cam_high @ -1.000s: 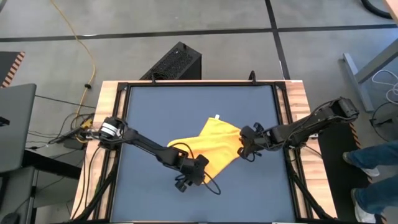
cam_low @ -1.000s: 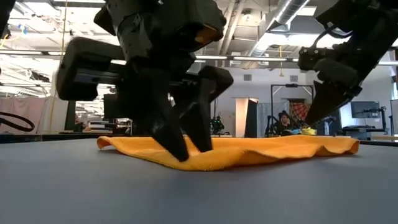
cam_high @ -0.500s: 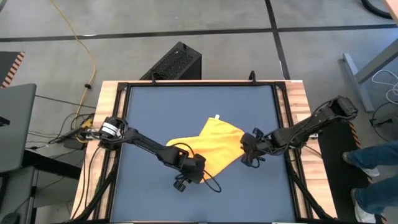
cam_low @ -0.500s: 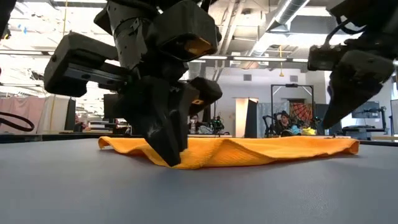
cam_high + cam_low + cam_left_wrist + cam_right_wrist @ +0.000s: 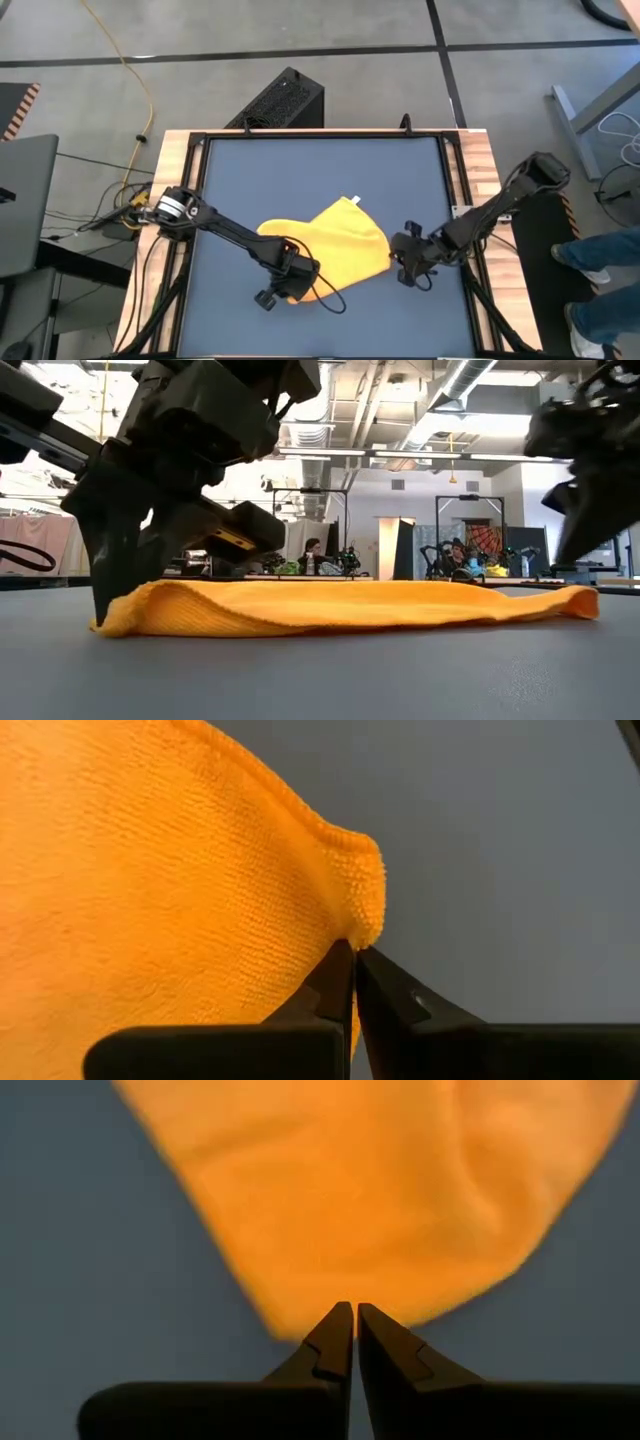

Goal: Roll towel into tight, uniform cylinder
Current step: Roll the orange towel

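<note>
The yellow towel (image 5: 335, 245) lies crumpled on the dark blue mat (image 5: 250, 170), its white tag (image 5: 352, 199) at the far corner. In the low view the towel (image 5: 340, 608) is a low, long hump. My left gripper (image 5: 292, 284) stands at the towel's near left corner, pointing steeply down and shut on it. My right gripper (image 5: 397, 262) is at the towel's right edge, slanting down, slightly open. My left gripper pinches the towel's hemmed corner (image 5: 366, 925) between its two fingertips, coming from above and slanting down. The corner stands slightly raised at the tips (image 5: 108, 618), and the rest of the cloth lies on the mat. My right gripper is at the towel's rounded right edge (image 5: 335, 1302) with its fingertips slightly open, slanting down from the table's right side. The cloth beyond the tips lies slack on the mat.
Black rails (image 5: 455, 190) and wooden strips frame the mat. A loop of the left arm's cable (image 5: 335, 300) hangs over the mat near the towel. A black box (image 5: 285, 100) stands beyond the far edge. A person's legs (image 5: 600, 270) are to the table's right.
My left gripper has shut on the towel's near corner, tipped over and gone toward the table's left edge, dragging that end of the cloth along and bunching it into a thicker hump. My right gripper has gone toward the near edge.
</note>
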`<move>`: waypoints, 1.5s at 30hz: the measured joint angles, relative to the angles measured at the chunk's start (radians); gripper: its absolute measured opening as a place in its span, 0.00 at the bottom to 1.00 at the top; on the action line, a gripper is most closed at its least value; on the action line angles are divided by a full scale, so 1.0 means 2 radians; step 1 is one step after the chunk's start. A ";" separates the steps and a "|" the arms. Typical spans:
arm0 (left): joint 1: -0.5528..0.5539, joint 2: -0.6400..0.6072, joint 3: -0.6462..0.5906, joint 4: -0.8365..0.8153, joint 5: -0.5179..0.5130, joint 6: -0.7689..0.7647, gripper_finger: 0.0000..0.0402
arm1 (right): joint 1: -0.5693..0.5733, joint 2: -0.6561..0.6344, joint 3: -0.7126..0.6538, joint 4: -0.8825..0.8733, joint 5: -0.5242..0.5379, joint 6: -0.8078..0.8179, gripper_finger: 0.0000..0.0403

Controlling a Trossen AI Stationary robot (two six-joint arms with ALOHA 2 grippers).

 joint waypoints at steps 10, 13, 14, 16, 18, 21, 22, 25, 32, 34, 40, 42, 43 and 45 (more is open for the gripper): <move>0.000 -0.008 0.000 0.000 -0.022 0.000 0.00 | 0.075 0.063 0.000 0.048 0.006 0.002 0.15; 0.000 -0.008 0.000 0.001 -0.023 -0.002 0.00 | 0.075 0.088 0.007 0.054 0.010 0.018 0.21; 0.000 -0.008 0.000 0.002 -0.023 -0.002 0.00 | 0.075 0.096 0.010 0.053 0.012 0.021 0.24; 0.000 -0.008 0.000 0.002 -0.023 -0.002 0.00 | 0.073 0.111 0.017 0.051 0.021 0.022 0.30; 0.000 -0.008 0.000 0.002 -0.023 -0.002 0.00 | 0.068 0.123 0.025 0.049 0.021 0.028 0.36; 0.000 -0.008 0.000 0.002 -0.023 -0.004 0.00 | 0.056 0.135 0.037 0.036 0.007 0.047 0.46; 0.000 -0.008 0.000 0.002 -0.023 -0.004 0.00 | 0.051 0.138 0.042 0.031 -0.004 0.055 0.49; 0.000 -0.008 0.000 0.002 -0.023 -0.004 0.00 | 0.040 0.138 0.052 0.013 -0.027 0.087 0.54; 0.000 -0.008 0.000 0.002 -0.023 -0.007 0.00 | 0.014 0.134 0.062 -0.005 -0.032 0.135 0.54; 0.000 -0.008 0.000 0.002 -0.023 -0.008 0.00 | 0.008 0.134 0.062 -0.005 -0.032 0.136 0.52; 0.000 -0.008 0.000 0.002 -0.023 -0.008 0.00 | 0.002 0.134 0.062 -0.011 -0.025 0.136 0.43; 0.000 -0.008 0.000 0.002 -0.023 -0.008 0.00 | 0.002 0.134 0.062 -0.016 -0.015 0.136 0.37; 0.000 -0.008 0.000 0.002 -0.023 -0.008 0.00 | 0.002 0.134 0.062 -0.020 -0.011 0.135 0.33; 0.000 -0.008 0.000 0.002 -0.023 -0.008 0.00 | 0.001 0.134 0.062 -0.025 -0.008 0.133 0.24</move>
